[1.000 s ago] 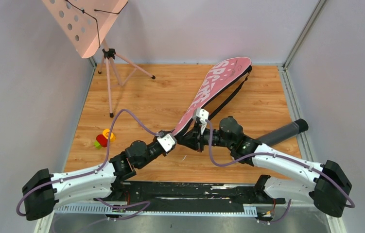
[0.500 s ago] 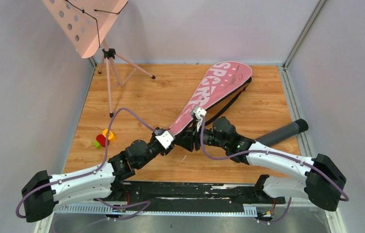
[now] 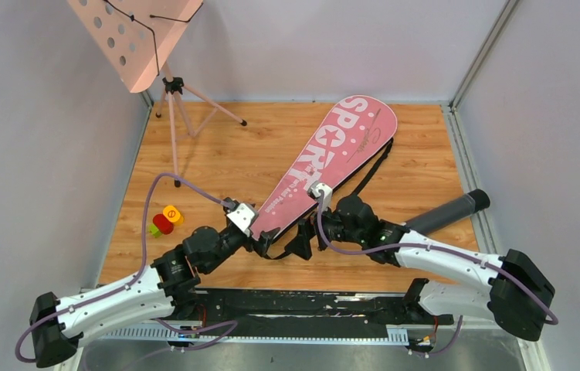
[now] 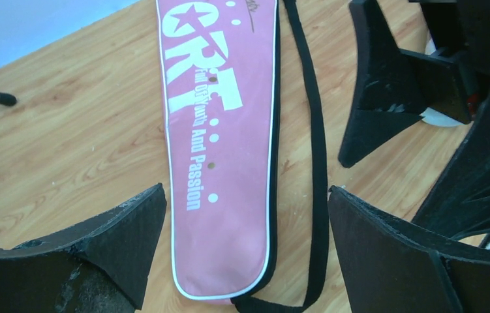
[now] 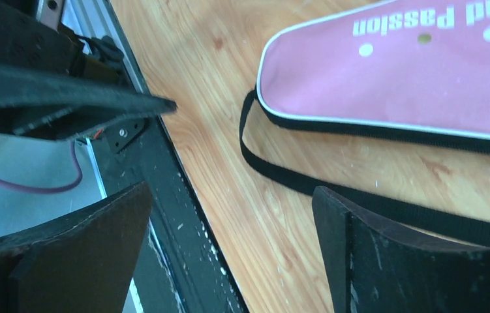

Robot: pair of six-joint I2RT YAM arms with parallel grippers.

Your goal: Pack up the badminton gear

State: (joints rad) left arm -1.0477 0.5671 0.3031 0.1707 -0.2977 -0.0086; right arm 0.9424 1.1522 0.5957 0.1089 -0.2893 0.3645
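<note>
Fabric, soft and light by the look of it, is what the racket bag offers. It is a flat pink sleeve that I judge will sag wherever it is unsupported. Rackets inside would stiffen it, but whether it holds any cannot be told. It lies flat on the tabletop, its narrow end just below the left claw and its broad lettered end stretching well away ahead.

That claw stands wide open, its fingers to either side of the narrow end, gripping nothing. The right claw, just beside it, is likewise spread and empty. The bag's tip lies ahead of it and the black strap loops under its gap.

The best hold, I judge, is across the narrow end at the black-edged seam, where the cloth looks thin enough to pinch. The strap alone would likely rise as a slack loop and leave the bag dragging. The black tube lies well off the right claw's outer side.
</note>
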